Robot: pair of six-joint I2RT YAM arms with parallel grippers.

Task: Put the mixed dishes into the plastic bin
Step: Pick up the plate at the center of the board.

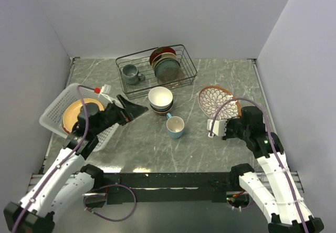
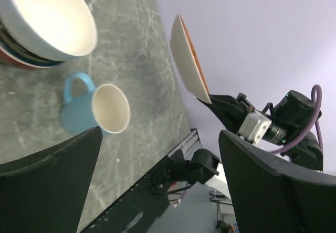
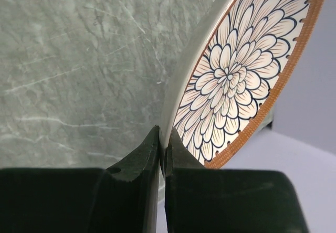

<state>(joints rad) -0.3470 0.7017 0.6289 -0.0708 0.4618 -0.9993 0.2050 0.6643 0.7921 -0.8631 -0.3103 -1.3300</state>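
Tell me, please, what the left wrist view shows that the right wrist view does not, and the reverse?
Only the left wrist view shows the stacked bowls, the light blue mug and the open, empty left gripper. Only the right wrist view shows the petal pattern on the face of the patterned plate. Both show that plate held tilted, pinched at its rim by the right gripper, and the marbled table.
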